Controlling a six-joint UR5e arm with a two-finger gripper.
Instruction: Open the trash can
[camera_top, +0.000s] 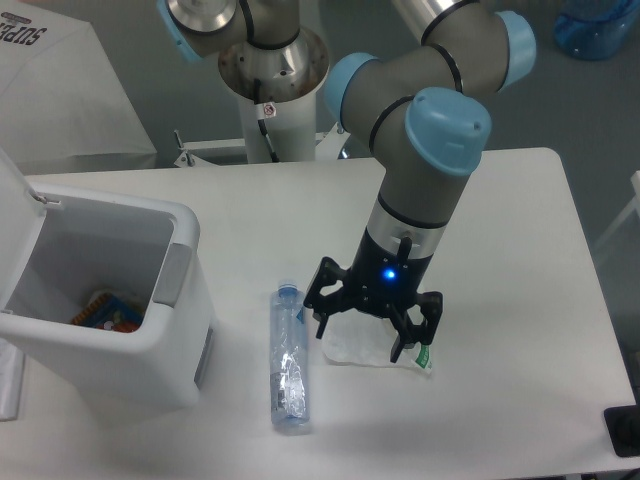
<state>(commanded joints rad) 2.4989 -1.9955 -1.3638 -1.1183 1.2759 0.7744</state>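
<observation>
Nearest to you, a crushed clear bottle (288, 358) lies lengthwise on the table (500, 200), just beside the trash can (120, 330). The can stands at the left edge, its lid up and something colourful inside. The gripper (372, 328) hangs with fingers spread over a flattened clear wrapper (370, 350), well clear of it. You have bare table to its right.

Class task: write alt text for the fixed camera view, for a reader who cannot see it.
A white trash can stands open at the table's left, lid up. Right of it lies a clear bottle, and the gripper hangs open over a plastic wrapper.
</observation>
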